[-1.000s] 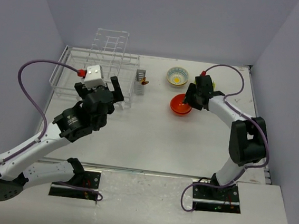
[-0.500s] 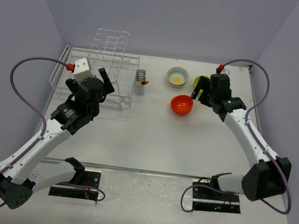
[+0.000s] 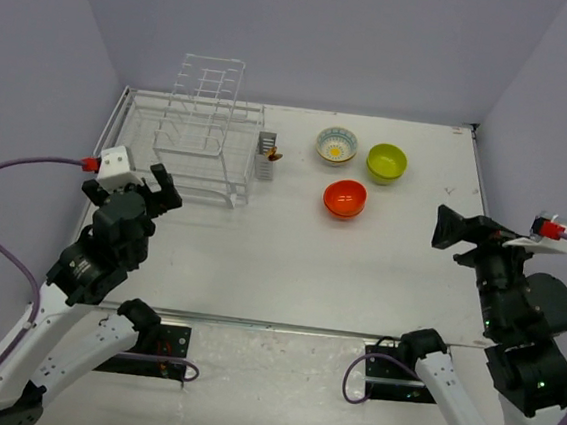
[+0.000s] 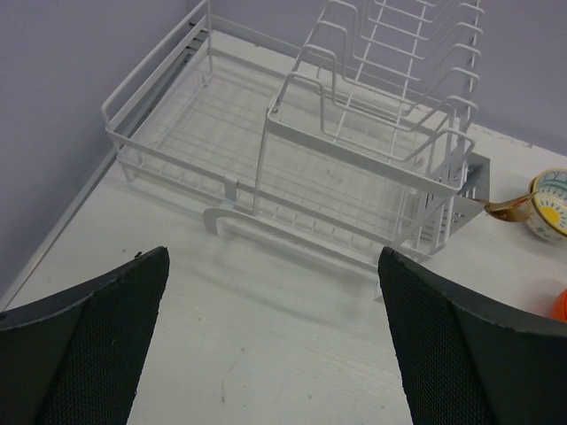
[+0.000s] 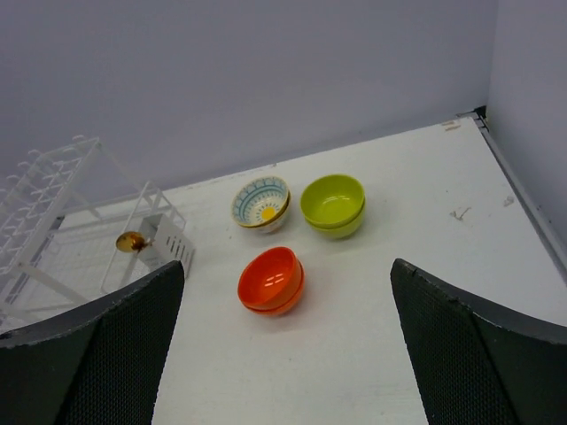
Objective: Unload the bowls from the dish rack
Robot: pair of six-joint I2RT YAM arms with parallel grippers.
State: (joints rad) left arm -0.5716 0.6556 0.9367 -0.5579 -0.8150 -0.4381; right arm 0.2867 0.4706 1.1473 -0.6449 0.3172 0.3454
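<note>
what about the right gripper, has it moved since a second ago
Yes. The right gripper has drawn back from the orange-red bowl, rightward and toward the near edge of the table.

White matte desk, marked with a faint scuff toward the far right corner. Closed in on three sides by plain lavender panels: back wall, left wall, right wall. Edged along the near side with a thin metal strip. Lit softly and evenly, with faint shadows only.
</note>
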